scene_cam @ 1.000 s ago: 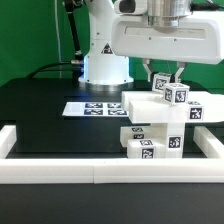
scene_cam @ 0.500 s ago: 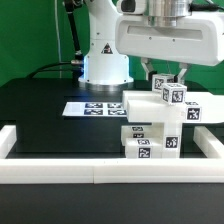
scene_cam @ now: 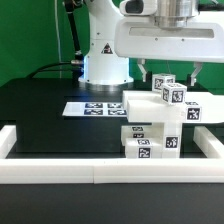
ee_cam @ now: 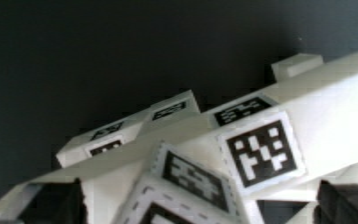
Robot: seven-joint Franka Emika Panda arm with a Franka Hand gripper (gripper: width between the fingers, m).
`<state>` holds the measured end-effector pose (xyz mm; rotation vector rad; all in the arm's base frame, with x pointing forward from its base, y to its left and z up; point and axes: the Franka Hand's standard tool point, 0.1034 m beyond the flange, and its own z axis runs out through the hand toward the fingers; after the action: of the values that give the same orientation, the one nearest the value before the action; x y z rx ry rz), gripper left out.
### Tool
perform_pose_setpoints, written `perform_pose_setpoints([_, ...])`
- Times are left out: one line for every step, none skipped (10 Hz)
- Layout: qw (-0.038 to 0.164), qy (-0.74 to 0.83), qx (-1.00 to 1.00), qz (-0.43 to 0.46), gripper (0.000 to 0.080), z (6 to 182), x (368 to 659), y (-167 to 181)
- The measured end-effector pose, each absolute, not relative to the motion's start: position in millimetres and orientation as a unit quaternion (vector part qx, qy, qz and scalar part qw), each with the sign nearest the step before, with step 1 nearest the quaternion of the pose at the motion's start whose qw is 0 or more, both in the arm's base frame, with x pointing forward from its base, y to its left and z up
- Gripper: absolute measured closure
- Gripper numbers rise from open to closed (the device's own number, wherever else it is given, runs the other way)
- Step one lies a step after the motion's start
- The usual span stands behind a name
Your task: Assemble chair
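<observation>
The partly built chair (scene_cam: 158, 122) stands at the exterior view's right, a stack of chunky white tagged blocks. A small tagged post piece (scene_cam: 170, 93) sits on top of it. My gripper (scene_cam: 171, 72) hangs just above that piece, open, its fingers (scene_cam: 147, 71) spread wide to either side and touching nothing. In the wrist view the tagged white parts (ee_cam: 256, 150) fill the picture close below my gripper (ee_cam: 194, 207), with dark fingertips (ee_cam: 43, 205) at either side and clear of the piece.
The marker board (scene_cam: 93, 108) lies flat on the black table behind the chair, towards the exterior view's left. A long low white border rail (scene_cam: 95, 173) runs along the front edge. The arm's white base (scene_cam: 105, 62) stands at the back.
The jaws have gone from shut on the small top piece to wide open, letting it go. The piece stays on the stack. The gripper has shifted slightly sideways.
</observation>
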<state>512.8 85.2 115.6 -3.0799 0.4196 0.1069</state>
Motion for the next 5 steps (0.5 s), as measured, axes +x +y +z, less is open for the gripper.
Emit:
perform_pose_setpoints([0.017,0.084,-0.996,0.032,0.0151,115.7,513.4,84.7])
perform_pose_setpoints([0.017,0.047,-0.998,0.03,0.015,115.9,514.1,84.7])
perform_pose_setpoints([0.018,0.01,-0.999,0.028,0.015,115.8,514.5,84.2])
perform_pose_setpoints([0.018,-0.017,-0.999,0.028,0.015,115.7,514.6,83.2])
perform_pose_setpoints([0.019,-0.056,-0.998,0.027,0.015,115.7,514.8,82.0])
